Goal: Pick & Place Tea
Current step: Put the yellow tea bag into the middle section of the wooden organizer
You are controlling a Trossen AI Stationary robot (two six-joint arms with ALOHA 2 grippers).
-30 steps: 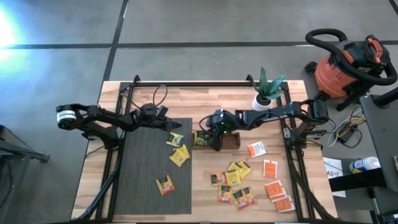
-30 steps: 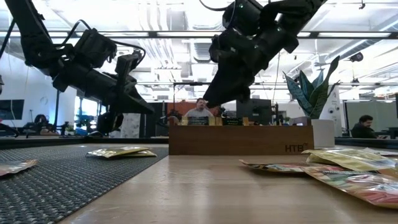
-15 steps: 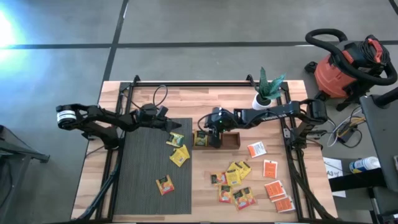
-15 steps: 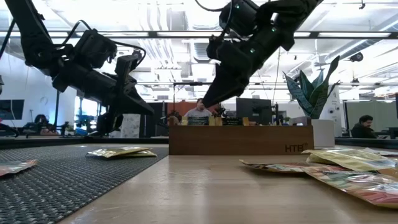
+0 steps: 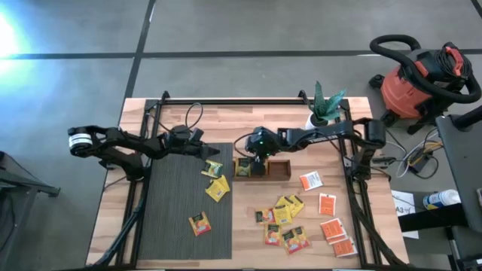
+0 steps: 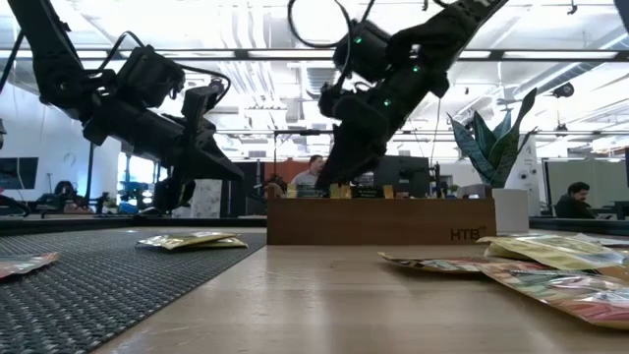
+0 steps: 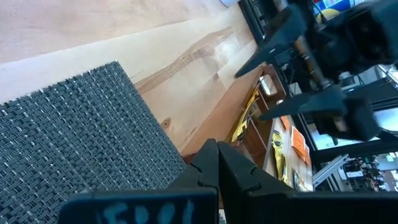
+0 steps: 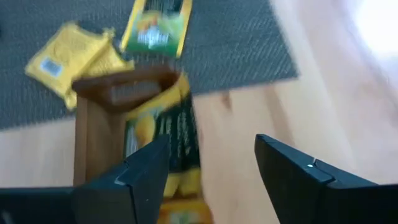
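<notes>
We see the right gripper (image 5: 258,153) hanging over the left end of the small brown wooden tray (image 5: 280,168), which sits near the middle of the light wooden worktop (image 5: 248,120). Its two dark fingers (image 8: 146,177) stand wide apart and hold nothing. Between them, in the right wrist view, yellow tea sachets with dark green marks (image 8: 166,134) stand on edge inside the left end of the tray. From the low view the right gripper hangs just above the tray's rim, not touching it.

The left gripper (image 5: 210,153) hovers at the far right corner of the dark grey woven mat (image 5: 177,203) that covers the left part of the worktop. Its fingers are pressed together and empty, as the left wrist view shows.

More tea lies loose. Two yellow square sachets (image 5: 215,179) rest on the mat's right edge, just left of the tray, and one orange-and-yellow sachet (image 5: 199,223) lies nearer the mat's front edge. A cluster of yellow and orange sachets (image 5: 284,220) is spread on the bare wood in front of the tray, and several white-and-orange sachets (image 5: 328,218) lie toward the worktop's right edge.

A green spiky plant in a white pot (image 5: 322,111) stands near the far right corner. An orange shop vacuum (image 5: 418,83) sits on the floor beyond the right edge.
</notes>
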